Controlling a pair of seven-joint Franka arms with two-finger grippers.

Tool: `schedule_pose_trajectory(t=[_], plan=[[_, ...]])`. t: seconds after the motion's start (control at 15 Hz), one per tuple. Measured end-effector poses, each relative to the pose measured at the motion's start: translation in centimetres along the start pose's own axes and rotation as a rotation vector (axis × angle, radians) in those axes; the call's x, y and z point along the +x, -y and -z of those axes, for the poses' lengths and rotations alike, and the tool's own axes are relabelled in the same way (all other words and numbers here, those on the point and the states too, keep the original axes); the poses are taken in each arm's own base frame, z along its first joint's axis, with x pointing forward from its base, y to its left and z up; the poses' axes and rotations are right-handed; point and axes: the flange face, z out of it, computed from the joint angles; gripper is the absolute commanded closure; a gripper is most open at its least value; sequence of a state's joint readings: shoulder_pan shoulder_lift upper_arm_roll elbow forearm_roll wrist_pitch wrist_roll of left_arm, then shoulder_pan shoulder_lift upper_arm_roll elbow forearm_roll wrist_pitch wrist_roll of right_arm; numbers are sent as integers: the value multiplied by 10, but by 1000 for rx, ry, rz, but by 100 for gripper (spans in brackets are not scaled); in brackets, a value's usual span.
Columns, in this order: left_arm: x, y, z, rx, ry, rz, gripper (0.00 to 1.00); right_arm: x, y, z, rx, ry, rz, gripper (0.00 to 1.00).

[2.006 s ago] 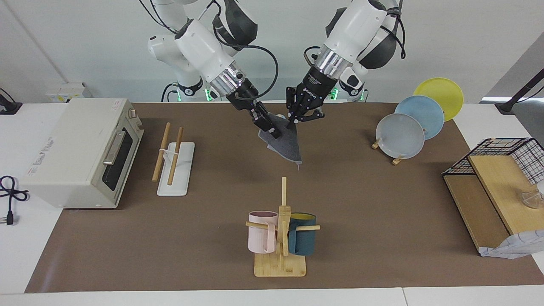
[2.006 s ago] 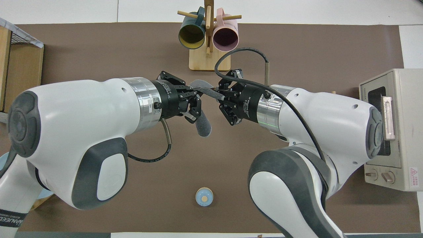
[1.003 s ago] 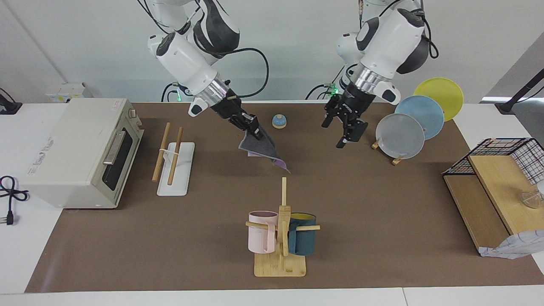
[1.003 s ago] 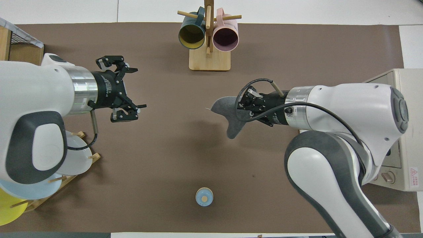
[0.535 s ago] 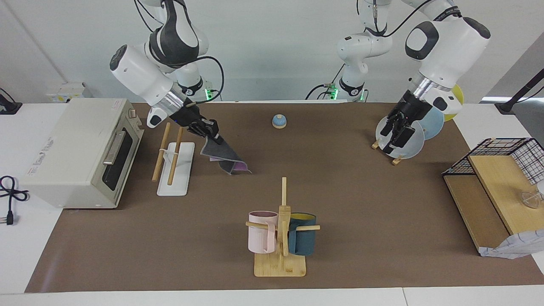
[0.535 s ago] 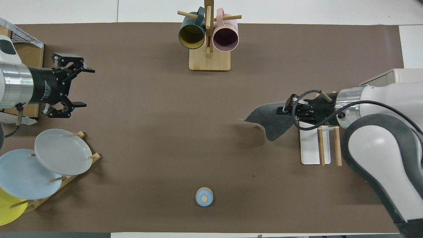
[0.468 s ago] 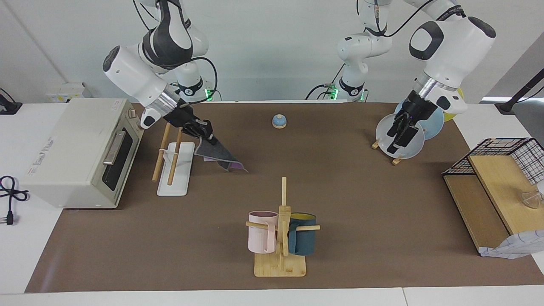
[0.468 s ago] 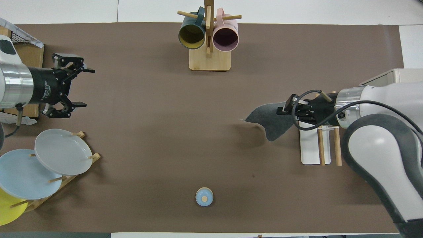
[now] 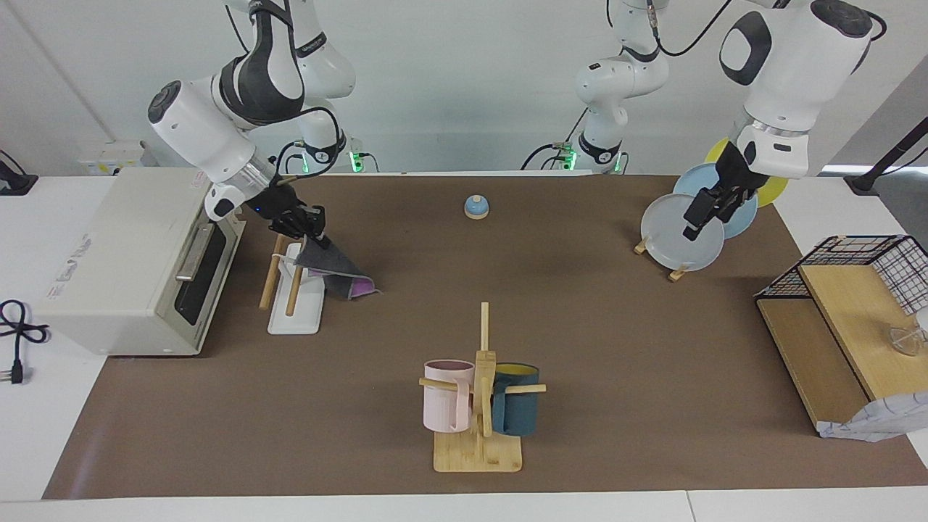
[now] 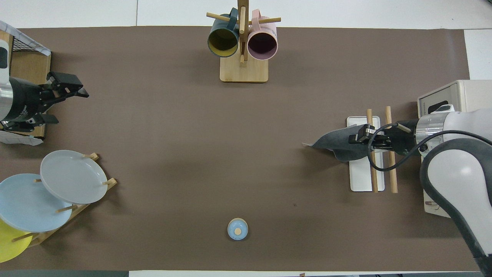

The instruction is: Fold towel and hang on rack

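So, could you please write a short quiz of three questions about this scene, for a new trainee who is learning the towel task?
1. True or false: the right gripper is shut on the towel.
2. What is the held towel over? A) the toaster oven B) the rack C) the mug tree
3. Fill in: the left gripper is open and holds ______.

Key
1. True. The towel hangs from it, dark grey face up and purple at its lower edge.
2. B. The gripper holds it over the rods, and the free part trails off the base toward the middle of the table.
3. Nothing. It waits near the plate stand.
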State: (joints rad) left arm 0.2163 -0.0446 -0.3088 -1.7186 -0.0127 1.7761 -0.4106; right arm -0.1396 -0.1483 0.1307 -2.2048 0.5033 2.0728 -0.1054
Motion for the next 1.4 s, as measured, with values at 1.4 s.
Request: schedule_pose_trajectory(t=[1.4], plan=[[-13, -17, 13, 4, 158, -362, 0, 8, -86, 39, -260, 20, 306, 100]])
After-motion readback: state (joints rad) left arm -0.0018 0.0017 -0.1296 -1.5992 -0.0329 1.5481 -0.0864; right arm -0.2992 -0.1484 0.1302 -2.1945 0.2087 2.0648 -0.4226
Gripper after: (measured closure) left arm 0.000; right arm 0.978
